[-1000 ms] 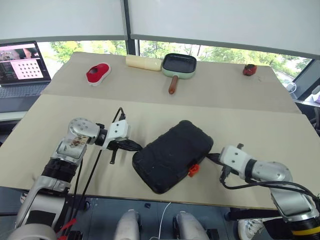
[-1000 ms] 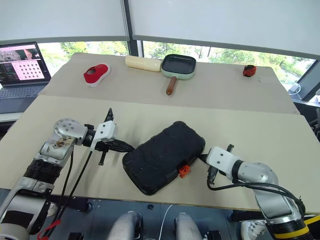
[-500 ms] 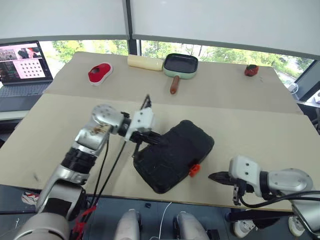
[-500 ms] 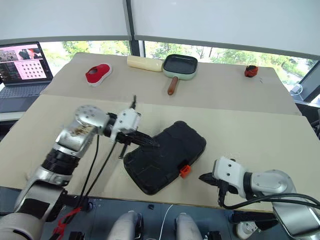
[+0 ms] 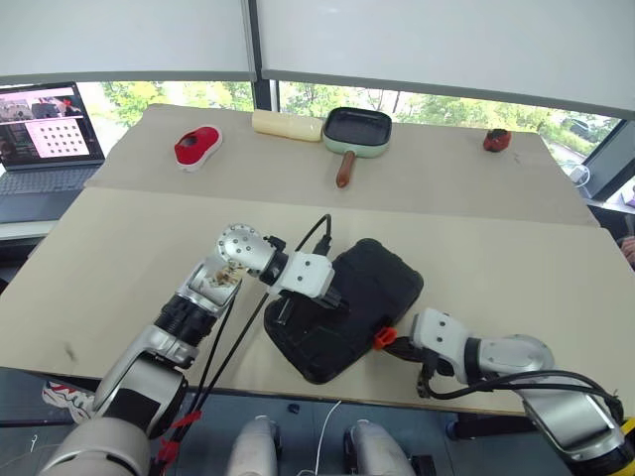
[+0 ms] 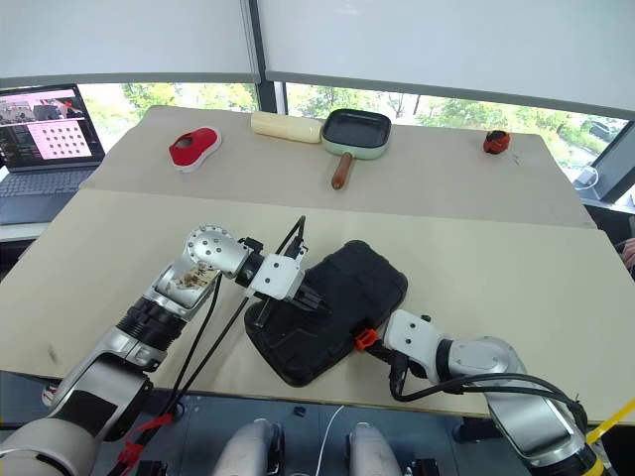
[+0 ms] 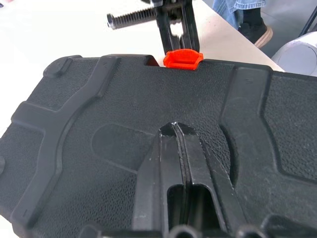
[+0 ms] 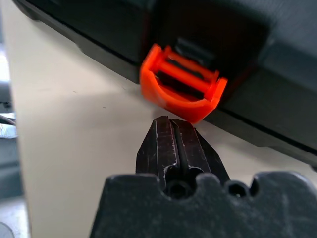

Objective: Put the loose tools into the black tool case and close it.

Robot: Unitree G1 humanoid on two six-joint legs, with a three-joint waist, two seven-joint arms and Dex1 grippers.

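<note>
Since a second ago the left claw has swung from the desk onto the black tool case lid, clenched and empty; the right claw — pinched shut too — has closed in on the orange latch. The case lies shut, textured, ribbed, near the desk's front edge.

The black tool case lies with its lid shut, so its inside is hidden. The left gripper covers part of the lid. In the right wrist view the case runs off the picture's edges. At the far right of the desk, a small red thing is too small to identify. The laptop is cut off at the left edge.
</note>
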